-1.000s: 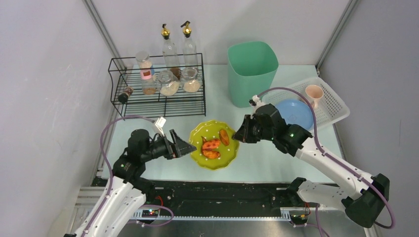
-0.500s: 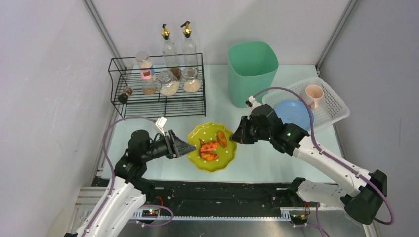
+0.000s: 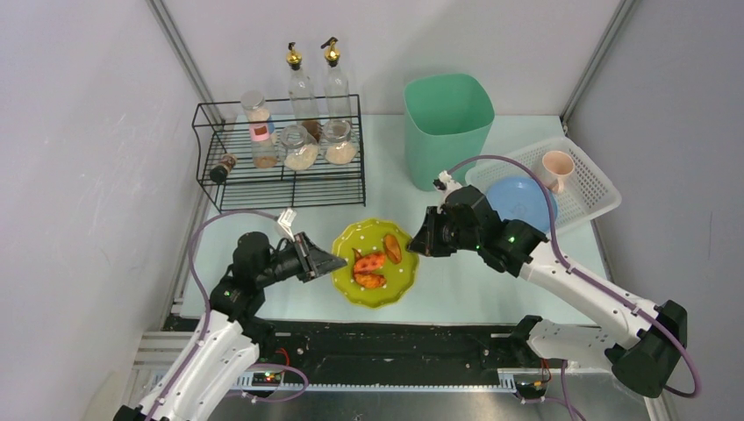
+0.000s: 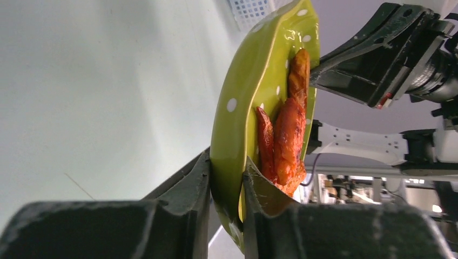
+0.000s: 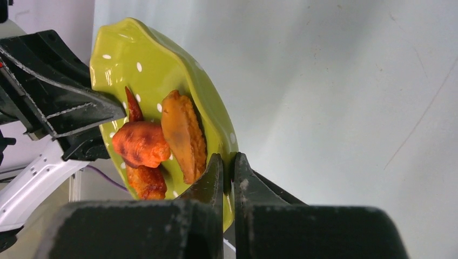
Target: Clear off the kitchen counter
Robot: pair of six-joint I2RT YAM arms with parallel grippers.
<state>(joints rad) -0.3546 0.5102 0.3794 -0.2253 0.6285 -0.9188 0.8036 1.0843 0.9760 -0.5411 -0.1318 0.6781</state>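
The left gripper (image 4: 227, 181) pinches one rim of the green plate (image 4: 254, 81); the right gripper (image 5: 228, 167) clamps the opposite rim, jaws nearly together

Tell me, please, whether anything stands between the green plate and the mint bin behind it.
Nothing loose does: bare kitchen counter lies between the plate and the bin. Only the right gripper, shut on its rim, sits there.

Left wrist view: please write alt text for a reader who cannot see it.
The left tool is shut on the near rim of a wavy glossy lime-green plate with white dots, carrying orange-red fried food pieces. The right tool grips its far rim.
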